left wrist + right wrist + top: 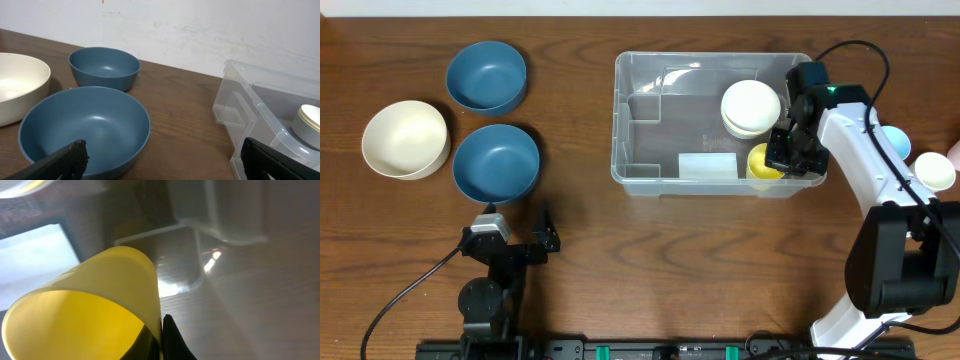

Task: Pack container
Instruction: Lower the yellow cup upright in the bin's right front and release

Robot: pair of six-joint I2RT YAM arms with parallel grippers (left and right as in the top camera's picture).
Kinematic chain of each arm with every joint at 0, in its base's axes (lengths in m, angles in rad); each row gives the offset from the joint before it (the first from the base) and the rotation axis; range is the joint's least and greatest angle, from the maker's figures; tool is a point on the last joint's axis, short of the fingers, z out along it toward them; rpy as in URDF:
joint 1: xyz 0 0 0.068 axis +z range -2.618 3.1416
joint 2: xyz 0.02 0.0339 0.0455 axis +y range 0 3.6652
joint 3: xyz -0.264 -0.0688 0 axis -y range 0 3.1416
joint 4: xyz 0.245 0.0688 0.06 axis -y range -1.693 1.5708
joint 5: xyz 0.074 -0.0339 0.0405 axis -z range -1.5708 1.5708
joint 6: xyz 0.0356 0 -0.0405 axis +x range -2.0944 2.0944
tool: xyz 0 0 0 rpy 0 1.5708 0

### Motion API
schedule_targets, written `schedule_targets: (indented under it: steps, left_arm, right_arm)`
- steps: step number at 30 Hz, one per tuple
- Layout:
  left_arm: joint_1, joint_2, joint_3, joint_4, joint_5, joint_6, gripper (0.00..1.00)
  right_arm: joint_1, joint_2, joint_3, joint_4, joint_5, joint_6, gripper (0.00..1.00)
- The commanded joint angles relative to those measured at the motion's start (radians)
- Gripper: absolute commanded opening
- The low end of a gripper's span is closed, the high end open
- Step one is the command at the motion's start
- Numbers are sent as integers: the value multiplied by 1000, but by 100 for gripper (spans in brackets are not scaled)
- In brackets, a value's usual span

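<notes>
The clear plastic container [650,120] stands at the table's middle right, with a whitish label [708,166] on its base. Inside it sit a cream bowl [751,107] and a yellow cup [763,163]. My right gripper [788,150] reaches into the container's right end and is shut on the rim of the yellow cup [85,310], one finger inside, one outside. My left gripper [160,160] is open and empty near the front left, facing a blue bowl [85,127] and the container's corner [240,115].
To the left lie a cream bowl [405,138] and two blue bowls [486,75] [496,163]. At the right edge, behind my right arm, lie a light blue thing [894,140] and a cream bowl [934,170].
</notes>
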Motion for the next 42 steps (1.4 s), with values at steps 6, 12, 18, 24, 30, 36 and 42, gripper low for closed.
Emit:
schedule_targets:
  steps: [6,12,18,24,30,36,42]
  left_arm:
    - [2,-6,-23,-25,0,-9,98]
    - [2,-6,-23,-25,-1,-9,98]
    - [2,-6,-23,-25,-1,-9,98]
    - [2,-6,-23,-25,-1,-9,98]
    - [2,-6,-23,-25,-1,-9,98]
    - [2,-6,-23,-25,-1,-9,98]
    - [2,-6,-23,-25,0,-9,98]
  right_arm:
    - [-23,3,-8,-21,35,26,1]
    - [-26,3,-8,-24,53,37,1]
    - [-26,3,-8,-24,52,39,40]
    - [-26,3,-6,0,45,28,56]
    - [-26,3,21,31,-18,-4,55]
    - [-25,3,89,22,-63,-26,53]
    - [-25,3,188,-22,-79,-38,52]
